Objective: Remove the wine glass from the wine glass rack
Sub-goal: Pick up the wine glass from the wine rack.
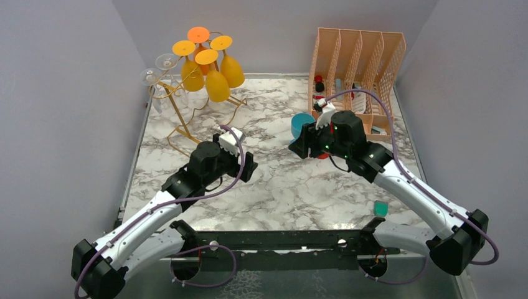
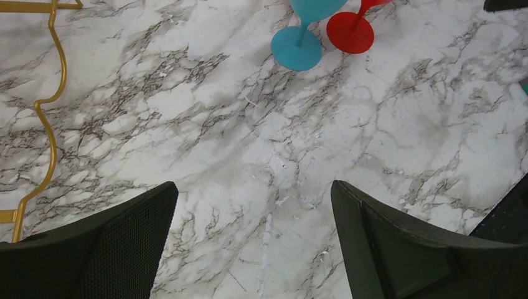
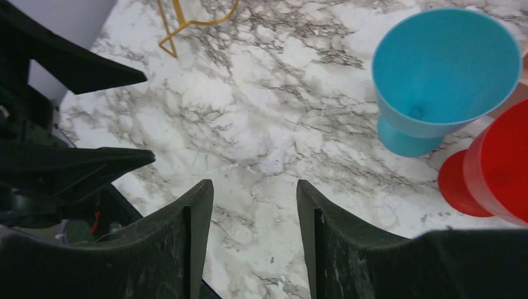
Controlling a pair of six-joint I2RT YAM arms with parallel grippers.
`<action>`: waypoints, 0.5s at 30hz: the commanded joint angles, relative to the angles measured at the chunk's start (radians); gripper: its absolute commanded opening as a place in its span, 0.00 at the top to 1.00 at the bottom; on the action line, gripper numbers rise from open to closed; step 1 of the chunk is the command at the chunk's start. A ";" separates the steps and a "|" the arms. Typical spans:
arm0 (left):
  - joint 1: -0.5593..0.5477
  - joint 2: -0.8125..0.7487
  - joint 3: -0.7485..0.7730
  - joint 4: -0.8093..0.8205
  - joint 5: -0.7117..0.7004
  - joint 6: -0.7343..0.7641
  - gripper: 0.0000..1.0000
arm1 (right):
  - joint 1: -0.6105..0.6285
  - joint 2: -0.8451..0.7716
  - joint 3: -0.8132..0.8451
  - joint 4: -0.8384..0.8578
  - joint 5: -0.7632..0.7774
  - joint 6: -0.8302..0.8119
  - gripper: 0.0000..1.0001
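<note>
The gold wire wine glass rack [image 1: 180, 118] stands at the back left. Several yellow and orange wine glasses [image 1: 216, 84] hang upside down from it, and clear glasses [image 1: 159, 67] hang on its left side. Its base wire shows in the left wrist view [image 2: 51, 124] and the right wrist view [image 3: 187, 22]. My left gripper [image 1: 249, 167] is open and empty over bare marble [image 2: 253, 187], right of the rack base. My right gripper [image 1: 297, 144] is open and empty [image 3: 254, 184], just in front of a blue glass.
A blue wine glass [image 1: 302, 123] [image 3: 445, 68] and a red one [image 3: 498, 162] stand upright on the table by the right gripper; their feet show in the left wrist view [image 2: 297, 47]. A peach lattice organiser [image 1: 358, 62] stands back right. A small teal object [image 1: 380, 208] lies near the front right.
</note>
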 commanded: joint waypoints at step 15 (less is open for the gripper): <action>0.086 0.254 0.384 -0.144 0.219 -0.098 0.01 | 0.002 -0.263 -0.270 0.218 -0.121 0.188 0.38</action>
